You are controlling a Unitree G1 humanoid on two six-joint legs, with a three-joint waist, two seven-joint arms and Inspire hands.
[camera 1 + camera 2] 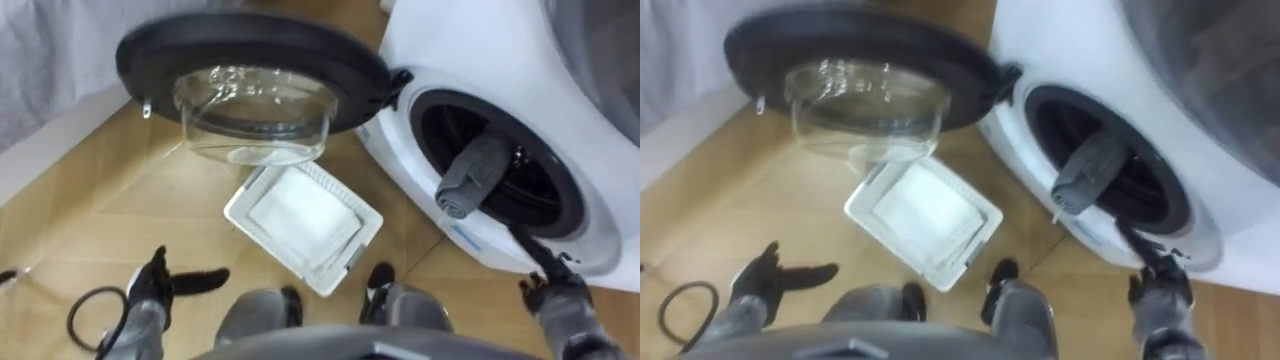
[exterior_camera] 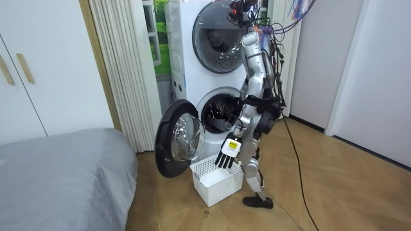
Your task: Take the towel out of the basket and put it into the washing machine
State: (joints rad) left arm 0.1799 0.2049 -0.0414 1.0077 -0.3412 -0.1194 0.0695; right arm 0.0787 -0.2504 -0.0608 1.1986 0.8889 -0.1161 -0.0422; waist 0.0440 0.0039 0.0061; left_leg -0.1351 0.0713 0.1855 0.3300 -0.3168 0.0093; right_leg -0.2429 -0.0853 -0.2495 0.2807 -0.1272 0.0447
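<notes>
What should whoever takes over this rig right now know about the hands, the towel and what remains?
Left hand: open, holds nothing, low over the floor.
Right hand: just below the washing machine opening, apart from the towel.
Towel: grey, rolled, lying across the drum's rim with one end sticking out.
Basket: on the floor by the open door.
Done: towel partway in.
Left: probably push it fully inside.

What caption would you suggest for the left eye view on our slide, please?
Rolled grey towel poking from the washing machine's open port, door swung wide, white basket on the floor.
</notes>
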